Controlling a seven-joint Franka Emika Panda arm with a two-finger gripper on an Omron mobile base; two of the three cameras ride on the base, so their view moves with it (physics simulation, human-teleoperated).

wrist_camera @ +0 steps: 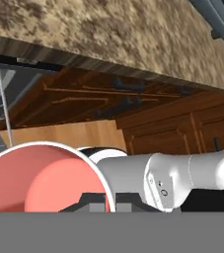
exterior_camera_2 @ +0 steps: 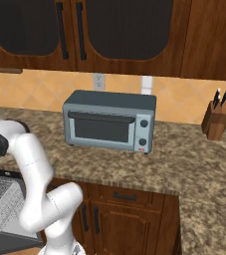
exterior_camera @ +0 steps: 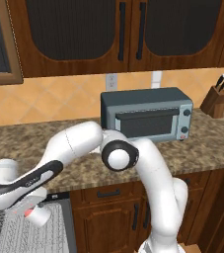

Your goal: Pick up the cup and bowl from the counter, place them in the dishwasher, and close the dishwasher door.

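The white cup (exterior_camera: 38,216) with its pinkish-red inside (wrist_camera: 44,180) hangs over the dishwasher's pale wire rack (exterior_camera: 12,232). My gripper (exterior_camera: 32,211) is shut on the cup's rim. In the hand view that rim runs between the two dark fingertips (wrist_camera: 91,201). The rack (exterior_camera_2: 0,194) stands pulled out over the dishwasher door (exterior_camera_2: 15,244), a dark grey panel that lies folded down. The speckled counter (exterior_camera: 207,143) runs above the dishwasher. The bowl is out of view.
A blue-grey toaster oven (exterior_camera: 148,116) sits on the counter behind my arm, with a knife block (exterior_camera: 218,99) at the far right. Brown cabinet doors and drawers (exterior_camera: 113,217) stand right of the dishwasher. Wall cabinets (exterior_camera_2: 109,30) hang above.
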